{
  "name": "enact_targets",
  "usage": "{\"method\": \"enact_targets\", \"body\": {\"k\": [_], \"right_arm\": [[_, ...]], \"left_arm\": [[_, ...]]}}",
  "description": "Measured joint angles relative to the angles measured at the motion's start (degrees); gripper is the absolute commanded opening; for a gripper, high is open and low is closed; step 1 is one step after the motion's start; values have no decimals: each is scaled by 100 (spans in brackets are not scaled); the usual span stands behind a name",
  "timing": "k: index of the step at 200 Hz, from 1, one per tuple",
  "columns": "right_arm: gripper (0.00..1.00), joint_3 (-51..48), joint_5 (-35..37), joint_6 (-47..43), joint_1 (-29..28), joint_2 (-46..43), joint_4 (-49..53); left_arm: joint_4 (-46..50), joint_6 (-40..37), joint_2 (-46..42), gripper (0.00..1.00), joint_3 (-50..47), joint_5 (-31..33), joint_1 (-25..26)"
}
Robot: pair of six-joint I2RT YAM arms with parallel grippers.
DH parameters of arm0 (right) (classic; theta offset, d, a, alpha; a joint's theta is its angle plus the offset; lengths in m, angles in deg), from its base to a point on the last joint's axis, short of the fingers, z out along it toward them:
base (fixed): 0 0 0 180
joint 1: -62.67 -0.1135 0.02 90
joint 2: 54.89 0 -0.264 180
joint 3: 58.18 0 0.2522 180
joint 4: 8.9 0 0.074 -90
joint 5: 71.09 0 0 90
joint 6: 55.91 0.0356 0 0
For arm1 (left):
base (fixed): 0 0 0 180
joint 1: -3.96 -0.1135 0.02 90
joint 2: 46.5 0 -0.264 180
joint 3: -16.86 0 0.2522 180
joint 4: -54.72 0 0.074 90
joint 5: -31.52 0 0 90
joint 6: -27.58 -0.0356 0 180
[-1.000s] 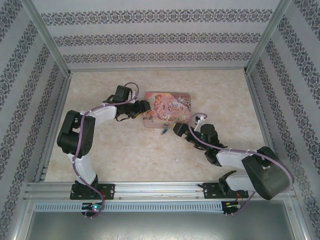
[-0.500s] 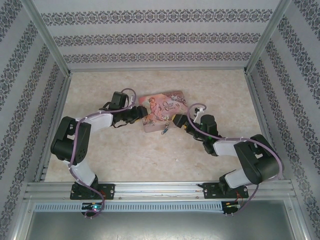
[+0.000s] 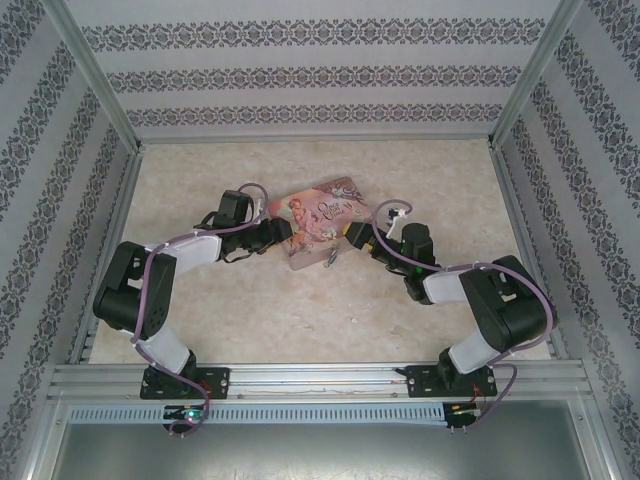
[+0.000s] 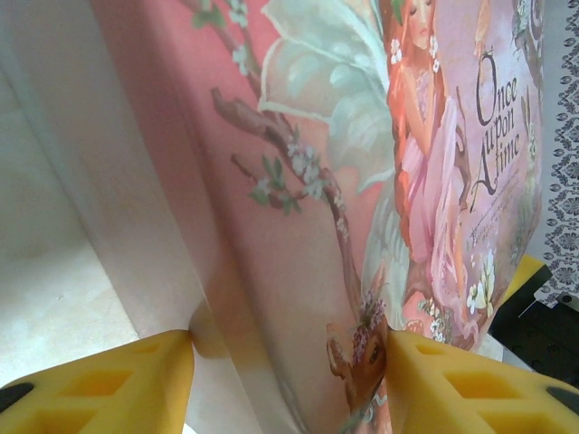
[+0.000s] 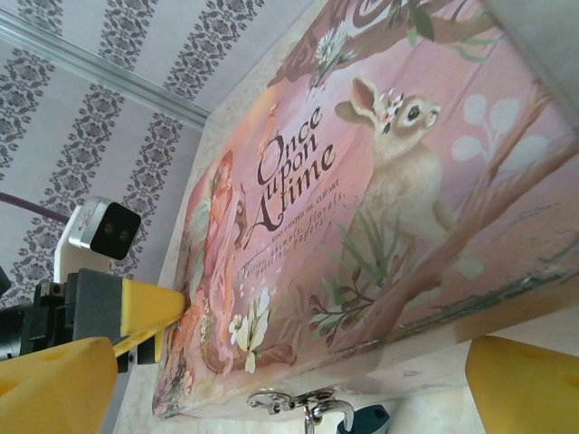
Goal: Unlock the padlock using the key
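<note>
The decorated pink tin [image 3: 325,215] lies skewed on the table. My left gripper [image 3: 283,233] is shut on its left end. In the left wrist view the yellow fingers [image 4: 109,384] press the tin [image 4: 362,181] from both sides. The tiny blue padlock [image 3: 330,262] hangs at the tin's front edge. In the right wrist view its blue body [image 5: 374,421] and silvery shackle sit under the tin's metal clasp [image 5: 289,399]. My right gripper [image 3: 352,237] stands open at the tin's right front corner, its fingers [image 5: 54,389] wide apart and clear of the tin [image 5: 380,163]. The key is out of view.
The beige tabletop [image 3: 430,180] is bare behind and to the right of the tin. Patterned walls [image 3: 320,75] with metal posts close three sides. An aluminium rail [image 3: 320,380] runs along the near edge by the arm bases.
The tin has swung counter-clockwise, its right end going farther back. My left gripper closed a little and drew toward the near edge. The right arm folded in and its gripper came up to the tin's corner.
</note>
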Motion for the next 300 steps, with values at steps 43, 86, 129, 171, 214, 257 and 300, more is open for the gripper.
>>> {"method": "enact_targets", "body": {"k": [43, 86, 129, 171, 214, 257, 300], "right_arm": [[98, -267, 4, 0, 146, -280, -42], [98, -616, 22, -63, 251, -734, -4], [99, -852, 92, -190, 354, -1353, 328], [98, -1043, 240, -317, 422, -1947, 741], [98, -1246, 437, -424, 527, -2492, 1121], [98, -1412, 710, -448, 745, -2986, 1355], [98, -1700, 1099, -365, 898, -3565, 1480]], "left_arm": [[20, -2, -35, 58, 2, 46, 0], [175, -13, -315, 61, -72, 262, -37], [264, -103, -981, 62, -225, 592, -142], [396, -382, -1779, 63, -435, 1141, -186], [546, -680, -2684, 76, -702, 1797, -188], [627, -1045, -3224, 100, -811, 2216, -186], [623, -1198, -3445, 100, -839, 2199, -188]]}}
